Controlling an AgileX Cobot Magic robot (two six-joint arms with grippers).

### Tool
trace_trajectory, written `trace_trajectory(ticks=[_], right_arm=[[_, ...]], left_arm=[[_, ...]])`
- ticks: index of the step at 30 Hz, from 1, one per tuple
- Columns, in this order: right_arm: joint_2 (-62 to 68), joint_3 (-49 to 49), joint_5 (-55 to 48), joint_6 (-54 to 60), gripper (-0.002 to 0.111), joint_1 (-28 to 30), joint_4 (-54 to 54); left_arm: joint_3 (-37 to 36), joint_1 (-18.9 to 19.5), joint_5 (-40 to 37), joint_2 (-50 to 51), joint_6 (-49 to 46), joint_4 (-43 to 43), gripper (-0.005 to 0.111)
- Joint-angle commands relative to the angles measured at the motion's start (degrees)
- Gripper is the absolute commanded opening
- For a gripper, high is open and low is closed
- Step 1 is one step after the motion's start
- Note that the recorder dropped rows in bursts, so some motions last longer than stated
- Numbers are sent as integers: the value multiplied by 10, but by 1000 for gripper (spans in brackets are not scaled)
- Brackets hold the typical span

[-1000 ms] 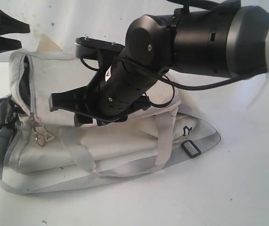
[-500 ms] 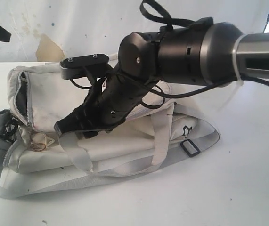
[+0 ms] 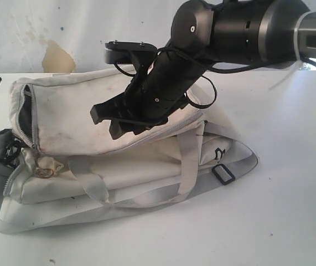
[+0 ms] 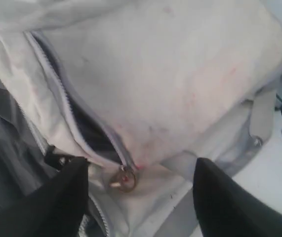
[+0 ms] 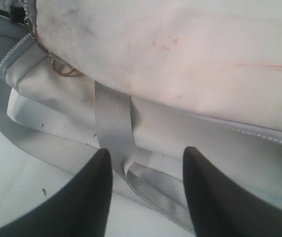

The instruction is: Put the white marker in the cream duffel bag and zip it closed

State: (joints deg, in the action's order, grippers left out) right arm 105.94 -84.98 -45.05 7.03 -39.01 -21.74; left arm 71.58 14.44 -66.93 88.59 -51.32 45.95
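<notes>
Noted grey webbing strap [image 3: 146, 202] lying slack in front of cream duffel bag [image 3: 80, 127]. Found end zipper [image 3: 32, 116] partly open, pull ring [image 4: 126, 178] hanging at its foot. Observed right gripper [image 3: 104, 122] and left gripper [image 4: 141, 165] both at least partly open, holding nothing. Could not locate white marker in any of 3 views. Judged likely faults: catching strap or fabric and jamming zipper; zipping shut without marker confirmed inside.

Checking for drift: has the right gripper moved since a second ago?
Yes. The right gripper shifted rightward, away from the wall stain.
</notes>
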Motion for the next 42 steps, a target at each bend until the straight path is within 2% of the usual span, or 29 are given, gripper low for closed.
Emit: trace_trajectory(ticks=[1, 6, 12, 17, 22, 24, 28, 42], right_arm=[[3, -3, -2, 22, 43, 4, -5], [4, -3, -1, 22, 43, 4, -5], [4, -3, -3, 22, 43, 4, -5], [4, -3, -15, 22, 43, 4, -5], [4, -3, -16, 22, 43, 4, -5], [4, -3, -16, 22, 43, 4, -5], [4, -3, -16, 22, 43, 4, -5], [4, -3, -22, 22, 43, 4, -5]], left_arm=[[-87, 1, -15, -62, -40, 0, 62], [-190, -8, 31, -86, -83, -1, 62], [-270, -65, 162, -86, -172, 12, 62], [-320, -99, 293, -85, -242, 62, 62], [-342, -103, 385, -82, -263, 164, 62], [-342, -103, 385, -70, -280, 195, 62], [-342, -103, 325, -30, -350, 249, 62], [-342, -103, 326, 80, -553, 423, 62]])
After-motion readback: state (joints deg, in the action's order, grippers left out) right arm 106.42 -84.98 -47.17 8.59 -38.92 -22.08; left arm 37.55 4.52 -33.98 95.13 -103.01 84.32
